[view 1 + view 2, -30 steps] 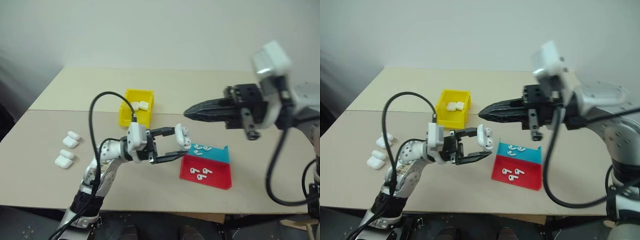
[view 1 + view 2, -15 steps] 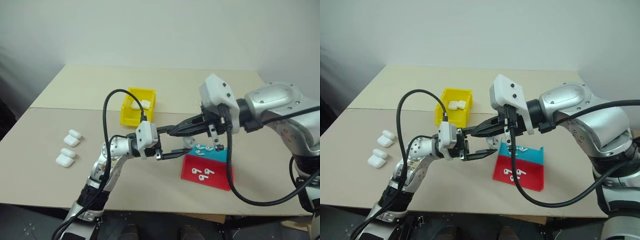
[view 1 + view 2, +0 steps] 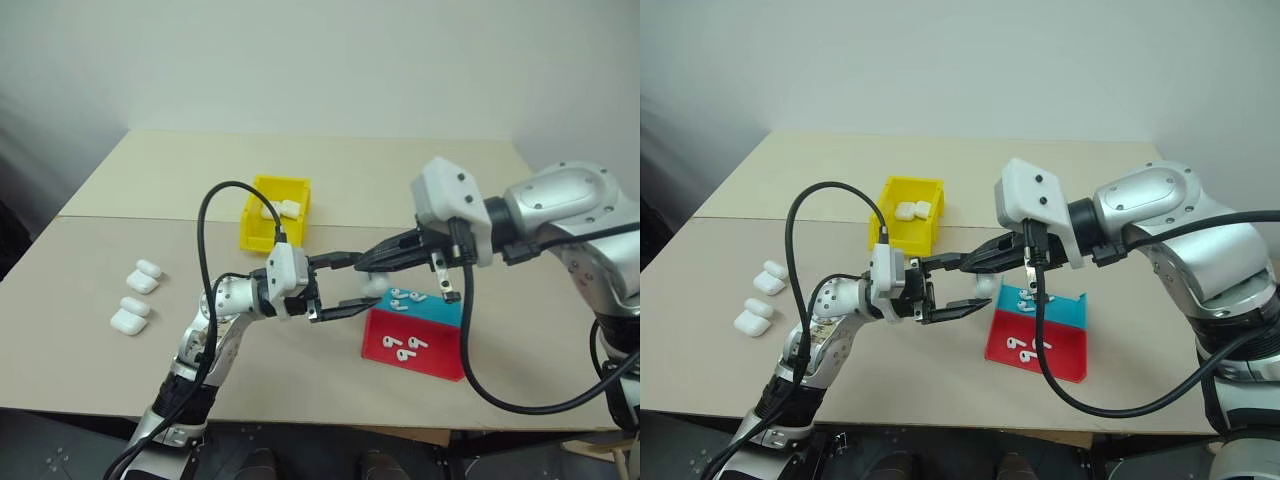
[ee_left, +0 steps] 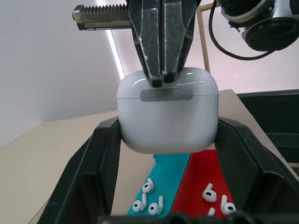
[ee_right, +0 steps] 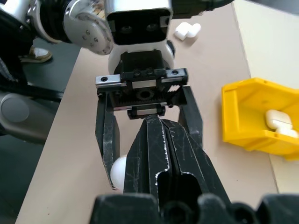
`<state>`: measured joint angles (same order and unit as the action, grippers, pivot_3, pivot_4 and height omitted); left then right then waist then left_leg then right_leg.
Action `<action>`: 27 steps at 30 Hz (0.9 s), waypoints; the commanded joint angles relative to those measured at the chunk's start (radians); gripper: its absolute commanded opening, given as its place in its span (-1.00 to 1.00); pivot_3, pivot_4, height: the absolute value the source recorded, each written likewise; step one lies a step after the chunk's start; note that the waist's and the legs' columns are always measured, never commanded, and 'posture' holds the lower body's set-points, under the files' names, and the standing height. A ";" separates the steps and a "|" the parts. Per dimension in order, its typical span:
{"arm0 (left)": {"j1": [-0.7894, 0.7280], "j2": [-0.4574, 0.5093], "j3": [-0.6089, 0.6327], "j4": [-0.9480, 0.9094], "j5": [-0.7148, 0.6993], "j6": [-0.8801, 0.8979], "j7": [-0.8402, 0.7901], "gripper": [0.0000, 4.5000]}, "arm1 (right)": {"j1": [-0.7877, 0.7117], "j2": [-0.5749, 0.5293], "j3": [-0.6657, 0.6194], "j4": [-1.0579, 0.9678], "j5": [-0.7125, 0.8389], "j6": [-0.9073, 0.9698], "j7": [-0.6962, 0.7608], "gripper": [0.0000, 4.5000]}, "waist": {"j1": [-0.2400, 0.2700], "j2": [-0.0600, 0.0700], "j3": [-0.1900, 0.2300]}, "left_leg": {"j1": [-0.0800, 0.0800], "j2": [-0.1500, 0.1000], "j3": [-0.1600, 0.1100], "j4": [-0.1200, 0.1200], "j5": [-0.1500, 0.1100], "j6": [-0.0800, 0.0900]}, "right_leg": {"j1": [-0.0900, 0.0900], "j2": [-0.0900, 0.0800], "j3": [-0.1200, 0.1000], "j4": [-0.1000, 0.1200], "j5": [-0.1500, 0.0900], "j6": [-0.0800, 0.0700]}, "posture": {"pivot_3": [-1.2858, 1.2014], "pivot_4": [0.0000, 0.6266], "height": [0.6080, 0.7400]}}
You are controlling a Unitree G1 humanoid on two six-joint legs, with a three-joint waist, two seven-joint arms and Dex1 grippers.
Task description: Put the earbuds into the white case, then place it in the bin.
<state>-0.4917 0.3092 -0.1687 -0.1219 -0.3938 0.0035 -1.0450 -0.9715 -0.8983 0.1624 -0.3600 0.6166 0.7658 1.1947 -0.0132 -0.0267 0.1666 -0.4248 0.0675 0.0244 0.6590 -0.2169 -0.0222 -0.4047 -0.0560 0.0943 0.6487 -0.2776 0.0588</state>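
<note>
Left fingers [image 4: 105, 161] clamp white case [image 4: 167, 112]; right fingers [image 4: 161, 42] clenched, tips touching its top.

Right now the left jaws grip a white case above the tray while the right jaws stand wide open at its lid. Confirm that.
Not quite. The right gripper is shut, its tips pressed together against the white case, as the left wrist view shows. The left gripper does grip it above the tray.

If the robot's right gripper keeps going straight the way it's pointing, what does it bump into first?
The white case, most likely. The right gripper is shut and its tips already sit at the case's lid, which the left gripper holds between its fingers above the tray.
</note>
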 commanded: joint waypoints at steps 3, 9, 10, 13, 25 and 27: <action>-0.004 -0.031 0.064 -0.055 -0.037 -0.023 0.078 0.22 | -0.021 0.043 -0.201 0.026 0.099 0.002 -0.076 -0.99 | 0.001 0.000 0.000 | 0.000 0.000 0.000 0.000 0.000 0.000 | 0.000 0.000 0.000 0.000 0.000 0.000 | 0.03 -0.52 1.00; -0.113 -0.028 0.150 -0.167 -0.014 0.262 0.390 0.22 | 0.064 0.091 -0.384 0.007 0.201 0.048 -0.242 -0.99 | 0.007 0.000 0.000 | 0.000 0.000 -0.002 0.000 0.000 0.000 | 0.001 0.000 -0.001 0.000 0.000 0.000 | 0.03 -0.52 1.00; -0.158 -0.037 0.165 -0.162 0.009 0.324 0.474 0.22 | 0.099 0.098 -0.401 -0.009 0.210 0.054 -0.273 -0.99 | 0.007 0.000 0.000 | -0.001 0.000 -0.002 0.001 0.000 0.000 | 0.002 0.000 -0.002 0.000 0.000 0.001 | 0.03 -0.52 1.00; -0.264 -0.069 0.192 -0.105 0.110 0.410 0.677 0.22 | 0.191 0.119 -0.434 -0.058 0.239 0.074 -0.354 -0.99 | 0.011 0.000 0.000 | 0.000 -0.001 -0.003 0.001 0.000 0.000 | 0.003 -0.001 -0.002 0.000 0.001 0.002 | 0.03 -0.52 1.00; -0.424 0.007 0.089 0.369 0.449 0.424 0.885 0.22 | 0.386 0.122 -0.434 -0.152 0.251 0.098 -0.513 -0.99 | 0.003 0.000 0.000 | -0.002 -0.002 -0.003 0.000 0.000 0.000 | 0.000 -0.001 -0.001 -0.001 0.001 0.002 | 0.03 -0.52 1.00; -0.426 -0.004 0.095 0.406 0.442 0.433 0.875 0.22 | 0.398 0.118 -0.429 -0.159 0.250 0.102 -0.522 -0.99 | 0.005 0.000 0.000 | -0.002 -0.003 -0.003 0.000 0.000 0.000 | 0.000 -0.001 -0.001 -0.001 0.001 0.002 | 0.03 -0.52 1.00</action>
<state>-0.8954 0.3086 -0.0704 0.2762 0.0373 0.4621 -0.1672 -0.5729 -0.7611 -0.2460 -0.4830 0.8482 0.8643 0.6848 -0.0087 -0.0269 0.1665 -0.4266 0.0649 0.0212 0.6593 -0.2167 -0.0224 -0.4043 -0.0568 0.0930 0.6481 -0.2764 0.0607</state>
